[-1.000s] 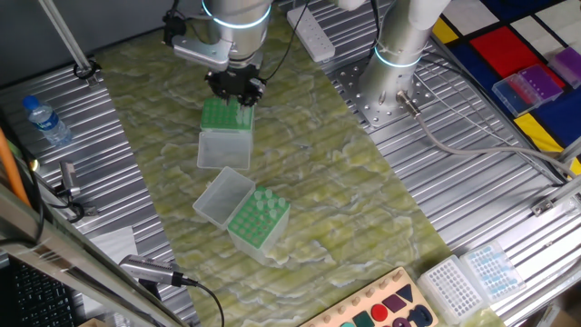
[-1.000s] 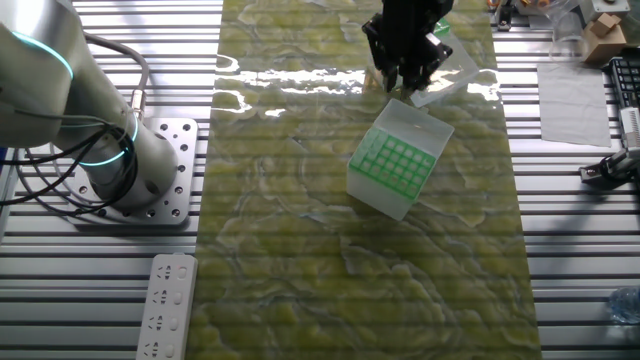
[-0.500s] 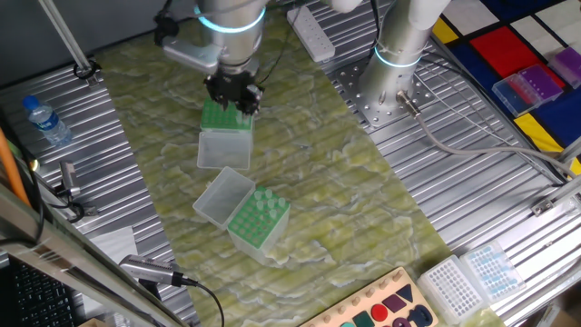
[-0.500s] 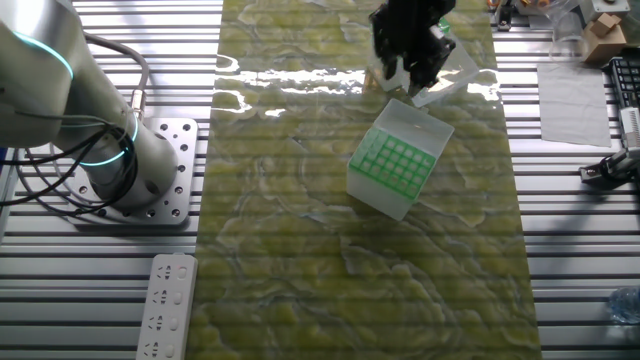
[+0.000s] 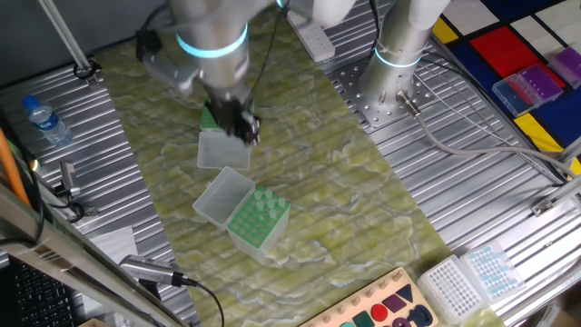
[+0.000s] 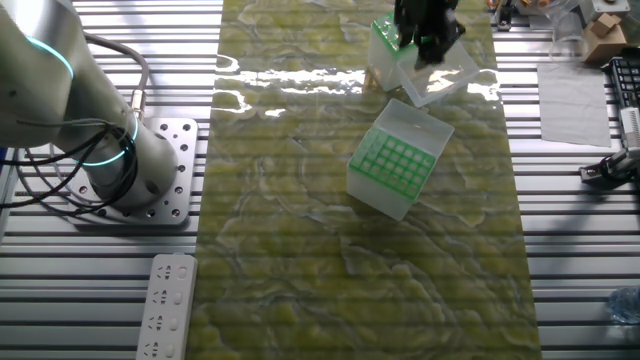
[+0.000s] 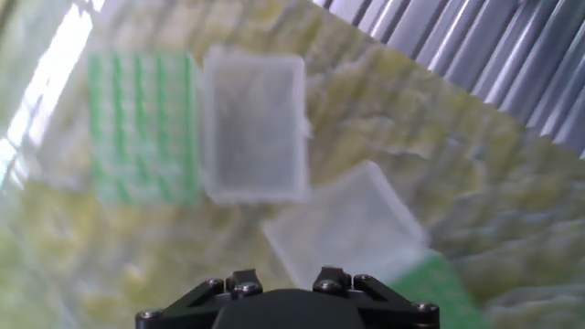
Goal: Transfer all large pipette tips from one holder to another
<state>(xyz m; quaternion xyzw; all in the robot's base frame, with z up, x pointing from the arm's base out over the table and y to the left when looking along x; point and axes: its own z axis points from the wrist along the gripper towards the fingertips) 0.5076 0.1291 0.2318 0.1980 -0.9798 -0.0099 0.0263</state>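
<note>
Above the far green rack (image 5: 221, 136), blurred fingers (image 5: 238, 123) of unreadable state pass well clear of its open lid (image 6: 440, 85); large pipette tips (image 5: 260, 208) sit close together in the nearer rack (image 5: 258, 220) on the desk (image 5: 354, 200).

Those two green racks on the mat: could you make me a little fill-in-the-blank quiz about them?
1. The grid inside each holder is coloured ____.
2. Each holder's clear lid is swung ____.
3. The water bottle lies on the ribbed ____ beside the mat.
4. There are ____ green-grid holders on the mat.

Missing words: green; open; metal; two
</note>
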